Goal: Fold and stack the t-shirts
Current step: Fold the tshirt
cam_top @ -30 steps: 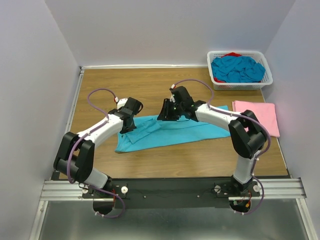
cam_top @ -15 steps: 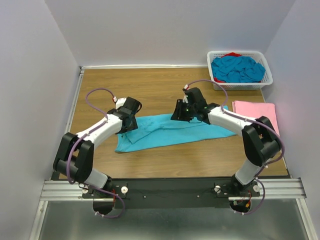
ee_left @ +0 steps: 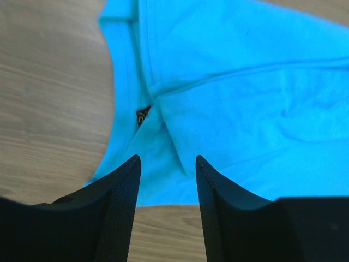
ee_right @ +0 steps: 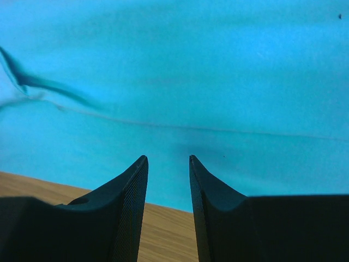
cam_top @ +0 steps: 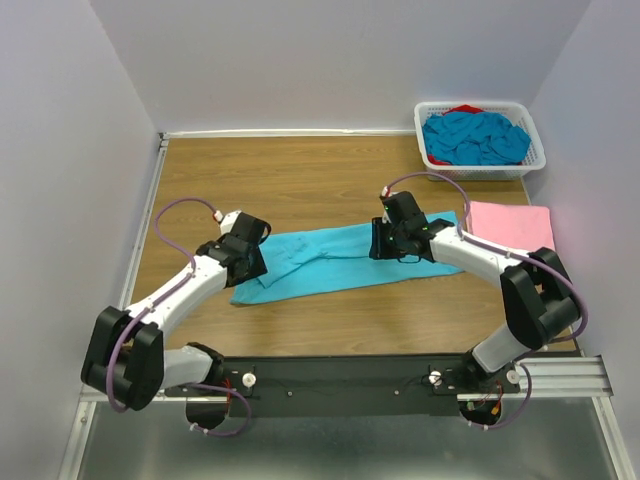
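A turquoise t-shirt (cam_top: 330, 258) lies in a long folded strip across the middle of the wooden table (cam_top: 300, 180). My left gripper (cam_top: 252, 268) hovers over its left end, jaws open and empty; the left wrist view shows the collar and folds (ee_left: 218, 82) below the fingers. My right gripper (cam_top: 385, 250) sits over the strip's right part, jaws open and empty above flat cloth (ee_right: 180, 82). A folded pale pink t-shirt (cam_top: 512, 232) lies at the right edge. More turquoise shirts (cam_top: 475, 138) are heaped in the basket.
A white lattice basket (cam_top: 482, 160) stands at the back right corner, with a bit of red cloth (cam_top: 462, 108) showing in it. White walls close in the table on three sides.
The right gripper has moved right along the shirt and come down onto it. The left gripper has shifted left and nearer, to the shirt's left end. The shirt lies flatter.
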### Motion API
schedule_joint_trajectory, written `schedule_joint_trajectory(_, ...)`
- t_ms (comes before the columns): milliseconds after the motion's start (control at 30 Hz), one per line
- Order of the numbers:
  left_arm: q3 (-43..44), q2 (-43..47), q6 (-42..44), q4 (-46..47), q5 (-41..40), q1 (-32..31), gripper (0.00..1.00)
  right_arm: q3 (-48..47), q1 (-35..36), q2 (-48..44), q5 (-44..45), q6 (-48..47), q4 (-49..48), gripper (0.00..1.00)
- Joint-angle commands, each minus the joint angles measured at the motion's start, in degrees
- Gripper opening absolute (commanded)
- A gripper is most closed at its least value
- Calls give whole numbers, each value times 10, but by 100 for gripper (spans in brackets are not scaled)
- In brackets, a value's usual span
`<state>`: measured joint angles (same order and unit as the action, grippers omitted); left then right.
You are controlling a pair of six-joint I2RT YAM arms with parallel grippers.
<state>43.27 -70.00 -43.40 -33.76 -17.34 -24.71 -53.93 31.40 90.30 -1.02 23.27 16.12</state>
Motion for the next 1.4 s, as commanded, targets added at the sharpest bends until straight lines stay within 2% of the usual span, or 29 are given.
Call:
schedule_joint_trajectory(0, -35, -32, -18, 47, 69, 4, 49, 13, 2, -8, 30, -28, 29, 43)
schedule_joint_trajectory(133, -46, -75, -17, 76, 81, 11, 43, 15, 2, -5, 27, -36, 39, 43)
schedule_joint_trajectory(333, -13, -137, 11, 91, 65, 53, 41, 26, 2, 21, -11, -42, 59, 43)
schedule_joint_trajectory(500, 83, -233, 59, 88, 28, 98, 41, 30, 2, 46, -63, -34, 67, 43)
schedule_joint_trajectory(633, 206, -311, 110, 79, -23, 125, 42, 17, 16, 88, -127, -21, 68, 43)
schedule_joint_trajectory(733, 267, -357, 128, 77, -49, 128, 50, -19, 55, 127, -147, -26, 72, 43)
schedule_joint_trajectory(833, 332, -364, 144, 70, -59, 128, 58, -64, 73, 150, -171, -31, 81, 43)
schedule_joint_trajectory(933, 349, -315, 148, 82, -75, 128, 66, -120, 77, 147, -180, -31, 81, 43)
schedule_joint_trajectory(1033, 326, -233, 149, 98, -88, 128, 73, -174, 81, 159, -194, -51, 80, 43)
schedule_joint_trajectory(1233, 190, -12, 144, 159, -123, 128, 83, -354, 97, 239, -246, -97, 77, 43)
schedule_joint_trajectory(1367, 63, 113, 157, 209, -103, 128, 90, -468, 111, 348, -277, -93, 67, 43)
